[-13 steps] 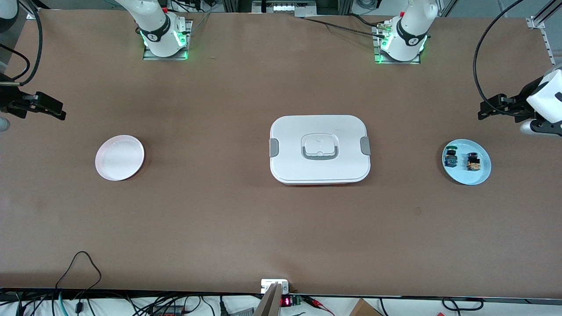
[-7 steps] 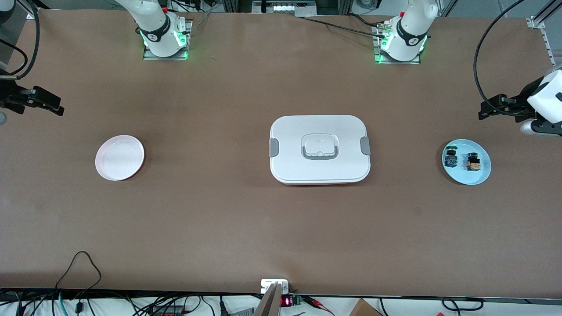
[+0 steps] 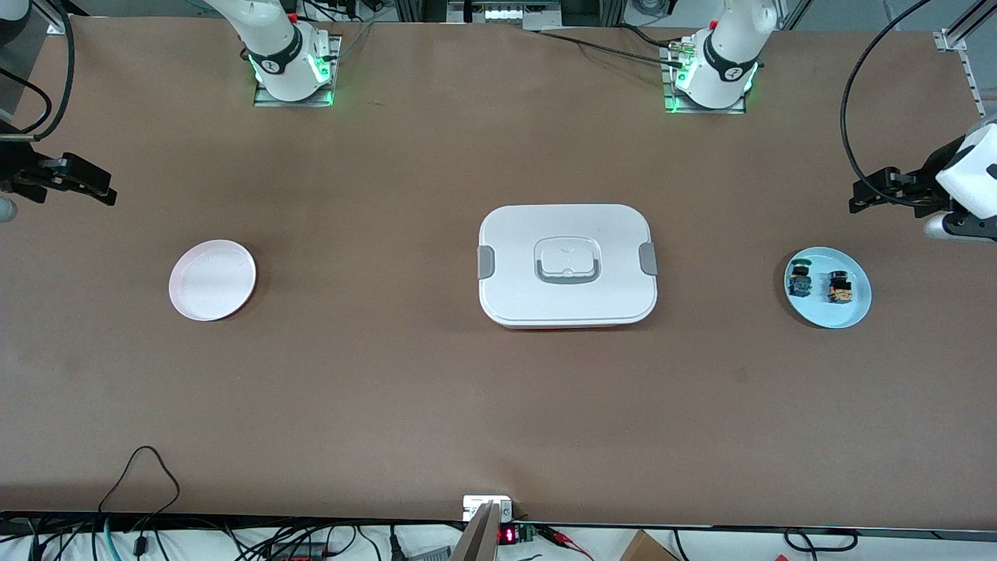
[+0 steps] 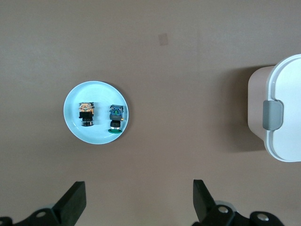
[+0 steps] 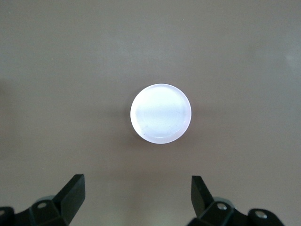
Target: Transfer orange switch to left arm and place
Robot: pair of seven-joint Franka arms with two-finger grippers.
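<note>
The orange switch [image 3: 840,287] lies on a light blue plate [image 3: 827,315] at the left arm's end of the table, also in the left wrist view as the orange switch [image 4: 86,113] on the plate [image 4: 99,134]. The white box [image 3: 567,265] sits mid-table, and its clipped end [image 4: 282,113] shows in the left wrist view. My left gripper [image 3: 861,195] hangs open and empty over bare table beside the blue plate, its fingers wide around the gap [image 4: 139,197]. My right gripper [image 3: 105,191] is open and empty [image 5: 137,193] over table near a white plate.
A blue-based switch with a green cap [image 3: 799,280] shares the blue plate, right beside the orange one [image 4: 115,117]. An empty white plate [image 3: 212,280] lies toward the right arm's end [image 5: 161,113]. Cables run along the table edge nearest the camera.
My right gripper has shifted slightly toward the robots' side of the table. The left gripper, the box, both plates and the switches have stayed where they were.
</note>
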